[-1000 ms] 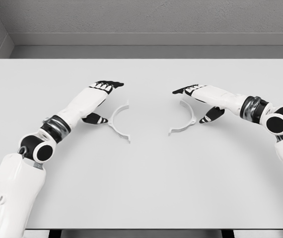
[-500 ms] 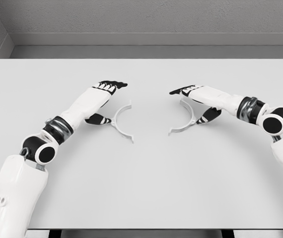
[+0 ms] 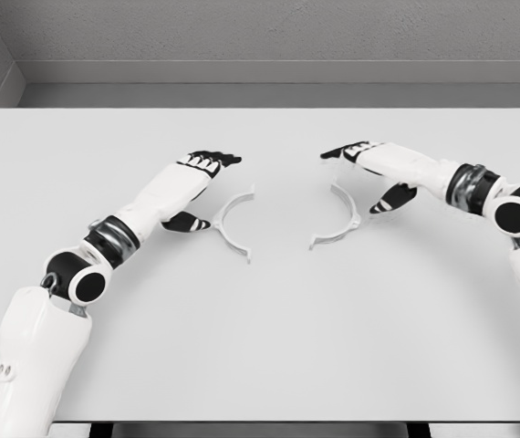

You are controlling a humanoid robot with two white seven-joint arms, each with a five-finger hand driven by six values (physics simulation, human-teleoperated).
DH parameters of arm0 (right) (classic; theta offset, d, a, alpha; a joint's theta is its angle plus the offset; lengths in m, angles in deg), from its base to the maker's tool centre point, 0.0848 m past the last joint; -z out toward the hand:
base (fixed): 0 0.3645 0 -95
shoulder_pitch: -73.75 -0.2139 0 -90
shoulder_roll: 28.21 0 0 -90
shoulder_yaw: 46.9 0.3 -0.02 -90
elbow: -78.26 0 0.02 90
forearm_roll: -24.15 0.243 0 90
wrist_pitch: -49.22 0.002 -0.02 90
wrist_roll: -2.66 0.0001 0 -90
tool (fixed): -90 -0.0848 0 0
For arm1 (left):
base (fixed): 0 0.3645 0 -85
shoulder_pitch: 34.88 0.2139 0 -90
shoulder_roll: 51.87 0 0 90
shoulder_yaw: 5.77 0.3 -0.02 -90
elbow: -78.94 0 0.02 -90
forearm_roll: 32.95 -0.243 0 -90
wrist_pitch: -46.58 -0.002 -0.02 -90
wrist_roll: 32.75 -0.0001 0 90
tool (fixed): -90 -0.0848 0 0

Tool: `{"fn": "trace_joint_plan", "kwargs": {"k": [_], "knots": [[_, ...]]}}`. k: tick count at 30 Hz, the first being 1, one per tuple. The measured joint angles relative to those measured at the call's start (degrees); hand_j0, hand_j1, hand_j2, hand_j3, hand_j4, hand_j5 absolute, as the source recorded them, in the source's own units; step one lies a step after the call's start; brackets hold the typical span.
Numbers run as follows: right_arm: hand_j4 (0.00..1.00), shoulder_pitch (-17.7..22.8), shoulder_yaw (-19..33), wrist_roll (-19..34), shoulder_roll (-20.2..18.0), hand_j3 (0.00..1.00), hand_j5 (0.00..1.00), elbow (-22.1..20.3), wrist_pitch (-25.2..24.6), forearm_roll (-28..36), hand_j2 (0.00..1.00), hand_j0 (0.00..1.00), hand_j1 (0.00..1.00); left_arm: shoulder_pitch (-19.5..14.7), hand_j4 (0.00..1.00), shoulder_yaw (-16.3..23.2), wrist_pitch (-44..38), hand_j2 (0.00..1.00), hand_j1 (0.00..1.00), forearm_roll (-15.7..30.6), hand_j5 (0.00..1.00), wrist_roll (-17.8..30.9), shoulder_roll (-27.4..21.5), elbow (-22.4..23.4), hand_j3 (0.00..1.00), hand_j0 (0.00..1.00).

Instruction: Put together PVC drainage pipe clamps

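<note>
Both hands are out over the big white table [image 3: 260, 347], and neither one has hold of anything. Left hand [image 3: 196, 187] reaches in from the lower left on its long white arm, palm turned sideways, dark fingers [image 3: 213, 161] stretched out flat and together toward the middle, thumb [image 3: 185, 222] splayed low and pointing right. Nothing sits between thumb and fingers, so that hand is spread and empty. Right hand [image 3: 374, 173] comes in from the right edge in a mirror pose: fingers [image 3: 344, 151] extended leftward, thumb [image 3: 393, 198] hanging down and apart from them, again with nothing in its grip. Now the pieces. Just off the left hand's thumb tip lies the left clamp half [image 3: 226, 224], a thin white arc lying flat on the table with its open side facing right; whether the thumb actually touches its rim is too close to call. Just below and inside the right hand lies the right clamp half [image 3: 340, 219], another thin white arc, open side facing left, sitting beside the thumb with a small gap showing. The two halves face each other, well apart, bare tabletop between them.
</note>
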Motion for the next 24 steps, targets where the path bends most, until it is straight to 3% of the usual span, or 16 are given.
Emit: {"fn": "trace_joint_plan", "kwargs": {"k": [7, 17, 24], "knots": [[1.0, -5.01, -0.34, 0.0, -0.02, 1.0, 1.0, 4.51, 0.06, -1.92, 1.0, 1.0, 1.0, 0.79, 1.0, 0.37, 0.06, 1.0, 1.0, 0.05, 1.0, 0.0, -0.17, -0.95, 1.0, 1.0], [1.0, -7.73, -2.31, 0.01, 3.79, 1.0, 1.0, 9.7, 0.16, -4.62, 1.0, 1.0, 1.0, 0.35, 1.0, 0.49, -0.02, 1.0, 1.0, 0.05, 1.0, 0.0, -0.28, -0.6, 1.0, 1.0], [1.0, -7.91, -3.75, 0.01, 5.82, 1.0, 1.0, 10.59, 0.11, -5.43, 1.0, 1.0, 1.0, 0.26, 1.0, 1.02, -0.05, 1.0, 1.0, 0.06, 1.0, 0.0, -0.09, -0.54, 1.0, 1.0]]}}
